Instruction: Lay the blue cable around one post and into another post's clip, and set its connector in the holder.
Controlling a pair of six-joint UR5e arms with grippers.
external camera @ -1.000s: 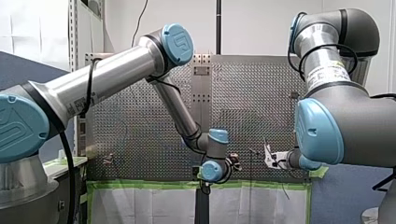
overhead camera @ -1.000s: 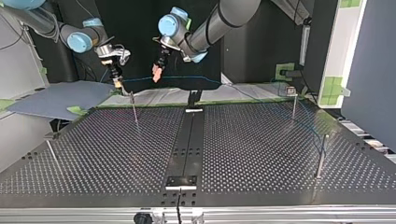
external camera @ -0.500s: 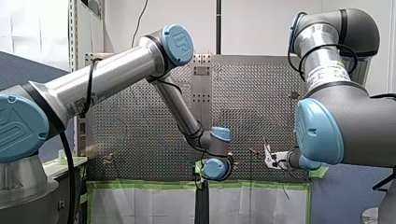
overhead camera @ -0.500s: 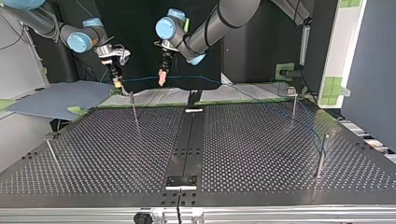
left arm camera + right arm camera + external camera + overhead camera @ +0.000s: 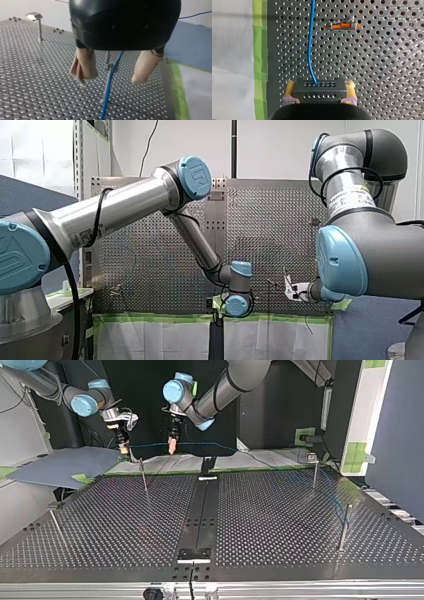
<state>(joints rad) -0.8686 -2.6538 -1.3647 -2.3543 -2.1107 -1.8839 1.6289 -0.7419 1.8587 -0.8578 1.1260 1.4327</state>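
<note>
Perforated metal table [image 5: 125,525] spreads under both arms, with green tape [image 5: 259,50] along the edge nearest the robot. My right gripper [image 5: 320,86] is pressed together on the black connector [image 5: 317,96], its yellow pads [image 5: 290,90] bearing on the block's two short ends. That hold keeps the block square and lets the blue cable [image 5: 310,37] leave its front face freely and run straight ahead over the holes. Near that run, off to one side, sits a small orange-and-metal clip [image 5: 342,25], probably a post's head seen end on. The connector is carried above the table, not seated, and I cannot make out the holder in any view. Further along the strand my left gripper [image 5: 110,78] hangs spread, its beige pads [image 5: 85,62] either side of the cable and apart from it. It straddles the line, I judge, so that closing would catch the cable where it passes a thin post [image 5: 107,57] just beyond the fingers. A second post with a flat head [image 5: 38,21] stands well apart, toward the table's far corner. In the top view the cable stretches level between the two grippers, then trails on toward the posts at that view's right [image 5: 315,472]. Whether it is wound around either of those is too fine to tell.
</note>
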